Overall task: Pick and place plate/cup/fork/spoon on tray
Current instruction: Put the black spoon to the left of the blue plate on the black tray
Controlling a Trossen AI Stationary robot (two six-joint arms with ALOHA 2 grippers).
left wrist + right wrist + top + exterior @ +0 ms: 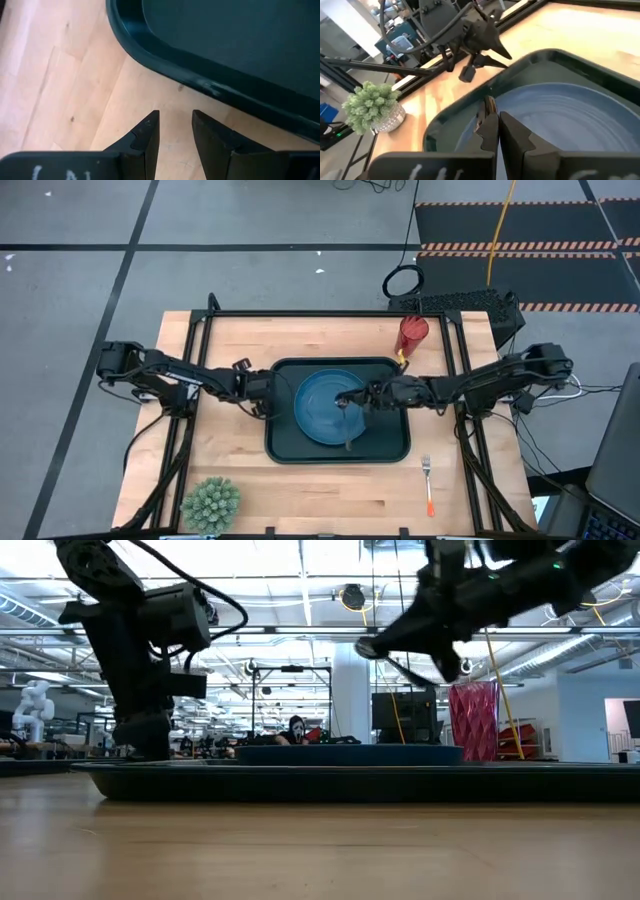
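Centrally, the tray (282,442) holds the plate (318,408), with the right gripper (349,399) pinched shut on the spoon (348,423) above it. Its handle hangs toward the tray's near rim. The left gripper (262,387), fingers narrowly apart and empty, sits just outside the tray's left rim. The cup (412,334) stands beyond the far right corner; the fork (427,483) lies on open table, near right.

A pale wooden table (300,480) stands on grey carpet tiles (80,290) crossed by black lines, hazard-striped mats (520,240) beyond; behind, a bright hall with ceiling lights (300,560).
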